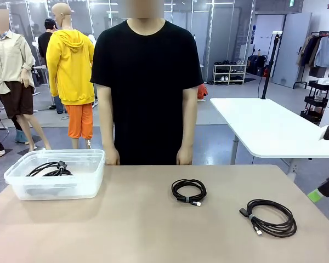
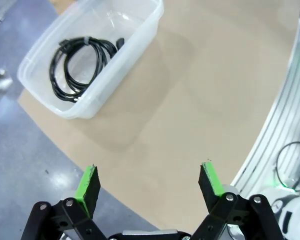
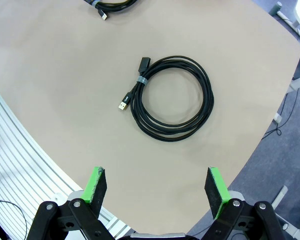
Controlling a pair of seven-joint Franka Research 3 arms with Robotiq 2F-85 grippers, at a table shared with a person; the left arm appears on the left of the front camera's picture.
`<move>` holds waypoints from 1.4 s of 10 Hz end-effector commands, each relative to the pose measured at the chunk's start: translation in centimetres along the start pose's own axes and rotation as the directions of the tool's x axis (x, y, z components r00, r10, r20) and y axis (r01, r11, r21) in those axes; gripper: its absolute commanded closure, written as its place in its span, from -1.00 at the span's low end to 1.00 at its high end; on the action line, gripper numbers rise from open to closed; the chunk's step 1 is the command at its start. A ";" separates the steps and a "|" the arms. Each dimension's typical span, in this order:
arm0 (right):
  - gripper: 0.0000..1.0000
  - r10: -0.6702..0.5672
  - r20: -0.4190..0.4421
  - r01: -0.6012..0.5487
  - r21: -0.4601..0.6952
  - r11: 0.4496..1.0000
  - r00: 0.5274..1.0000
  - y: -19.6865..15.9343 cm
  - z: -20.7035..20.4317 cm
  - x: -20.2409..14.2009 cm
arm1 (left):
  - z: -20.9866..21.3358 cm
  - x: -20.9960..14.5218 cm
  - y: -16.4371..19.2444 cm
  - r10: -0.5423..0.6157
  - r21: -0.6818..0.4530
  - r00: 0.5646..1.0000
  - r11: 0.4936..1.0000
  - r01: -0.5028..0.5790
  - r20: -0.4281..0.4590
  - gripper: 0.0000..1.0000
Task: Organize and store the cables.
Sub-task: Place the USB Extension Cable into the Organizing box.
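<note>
Three black cables are in sight. One coil (image 1: 50, 169) (image 2: 82, 62) lies inside the clear plastic bin (image 1: 88, 183) (image 2: 140, 37) at the table's left. A small coil (image 1: 187, 199) (image 3: 115, 5) rests at the table's middle. A larger coil (image 1: 253, 217) (image 3: 208, 100) with a gold-tipped plug lies to the right. My right gripper (image 3: 157, 187) hangs open above the table's near edge, short of the larger coil; one of its green fingertips (image 1: 316, 195) shows at the right edge of the front view. My left gripper (image 2: 149, 180) is open and empty, high over the table's edge, apart from the bin.
A person in a black shirt (image 1: 147, 82) stands at the far side with both hands down by the table's edge. A white table (image 1: 268, 126) stands behind on the right. Bare tabletop (image 1: 131, 224) lies between the bin and the coils.
</note>
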State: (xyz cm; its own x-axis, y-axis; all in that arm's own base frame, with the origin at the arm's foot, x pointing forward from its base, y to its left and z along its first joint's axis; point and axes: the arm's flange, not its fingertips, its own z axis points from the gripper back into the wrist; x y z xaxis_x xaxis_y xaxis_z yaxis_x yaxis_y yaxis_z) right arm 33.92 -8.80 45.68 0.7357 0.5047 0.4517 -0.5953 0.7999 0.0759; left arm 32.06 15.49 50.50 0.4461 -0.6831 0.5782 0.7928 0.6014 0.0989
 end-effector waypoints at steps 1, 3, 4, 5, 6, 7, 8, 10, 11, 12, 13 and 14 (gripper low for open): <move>-1.00 -0.018 0.003 0.018 0.002 1.000 1.000 0.0 0.1 0.0 | 0.3 -0.7 1.1 -0.021 -0.097 1.000 0.995 0.023 0.018 -1.00; -1.00 -0.018 0.003 0.018 0.002 1.000 1.000 0.0 0.1 0.0 | 0.0 0.0 0.0 0.000 0.000 1.000 1.000 0.000 0.000 -1.00; -1.00 -0.018 0.003 0.018 0.002 1.000 1.000 0.0 0.1 0.0 | 0.0 0.0 0.0 0.000 0.000 1.000 1.000 0.000 0.000 -1.00; -1.00 -0.018 0.003 0.018 0.002 1.000 1.000 0.0 0.1 0.0 | 0.0 0.0 0.0 0.000 0.000 1.000 1.000 0.000 0.000 -1.00; -1.00 -0.018 0.003 0.018 0.002 1.000 1.000 0.0 0.1 0.0 | 0.0 0.0 0.0 0.000 0.000 1.000 1.000 0.000 0.000 -1.00; -1.00 -0.018 0.003 0.018 0.002 1.000 1.000 0.0 0.1 0.0 | 0.0 0.0 0.0 0.000 0.000 1.000 1.000 0.000 0.000 -1.00; -1.00 -0.018 0.003 0.018 0.002 1.000 1.000 0.0 0.1 0.0 | 0.0 0.0 0.0 0.000 0.000 1.000 1.000 0.000 0.000 -1.00; -1.00 -0.018 0.003 0.018 0.002 1.000 1.000 0.0 0.1 0.0 | 0.0 0.0 0.0 0.000 0.000 1.000 1.000 0.000 0.000 -1.00; -1.00 -0.018 0.003 0.018 0.002 1.000 1.000 0.0 0.1 0.0 | 0.0 0.0 0.0 0.000 0.000 1.000 1.000 0.000 0.000 -1.00; -1.00 -0.018 0.003 0.018 0.002 1.000 1.000 0.0 0.1 0.0 | 0.0 0.0 0.0 0.000 0.000 1.000 1.000 0.000 0.000 -1.00; -1.00 -0.018 0.003 0.018 0.002 1.000 1.000 0.0 0.1 0.0 | 0.0 0.0 0.0 0.000 0.000 1.000 1.000 0.000 0.000 -1.00; -1.00 -0.018 0.003 0.018 0.002 1.000 1.000 0.0 0.1 0.0 | 0.3 0.0 -0.1 -0.001 -0.008 1.000 1.000 0.001 -0.009 -1.00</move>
State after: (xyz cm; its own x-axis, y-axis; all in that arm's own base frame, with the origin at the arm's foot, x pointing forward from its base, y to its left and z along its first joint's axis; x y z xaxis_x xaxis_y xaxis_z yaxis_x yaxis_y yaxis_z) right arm 33.90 -8.85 45.68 0.7366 0.5033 0.4518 -0.5939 0.8009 0.0760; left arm 31.86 15.60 50.74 0.4495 -0.6877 0.5701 0.7965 0.5975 0.0927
